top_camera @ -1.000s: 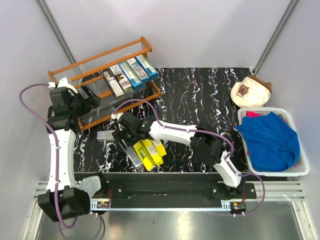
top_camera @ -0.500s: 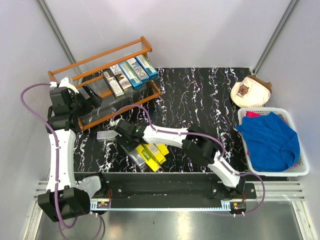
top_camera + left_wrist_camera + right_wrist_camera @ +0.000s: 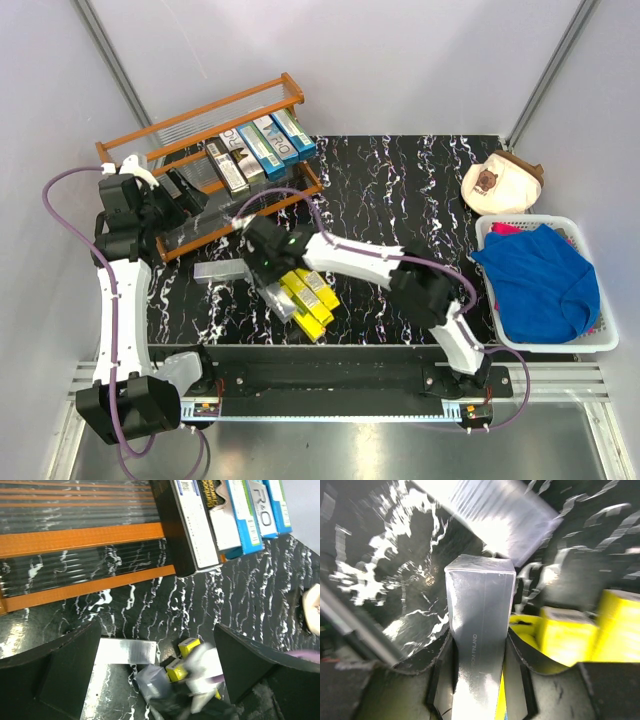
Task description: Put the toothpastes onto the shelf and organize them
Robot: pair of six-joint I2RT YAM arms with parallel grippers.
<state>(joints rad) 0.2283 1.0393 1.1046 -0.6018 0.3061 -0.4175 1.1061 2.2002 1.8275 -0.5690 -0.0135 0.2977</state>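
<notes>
The right claw (image 3: 480, 652) squeezes a long silver box (image 3: 480, 595) of toothpaste by its two long sides; the box is shiny grey with tiny words down one side; it is low over the black counter (image 3: 400, 200) with white streaks, and I cannot tell if it touches; bright yellow boxes (image 3: 308, 298) lie just beside it; another silver box (image 3: 218, 271) lies flat on the counter near them; the left claw (image 3: 155, 675) is spread wide with nothing in it, near the orange-brown shelf (image 3: 290, 95); black, white and blue boxes (image 3: 260, 148) lie side by side on the shelf's right end.
</notes>
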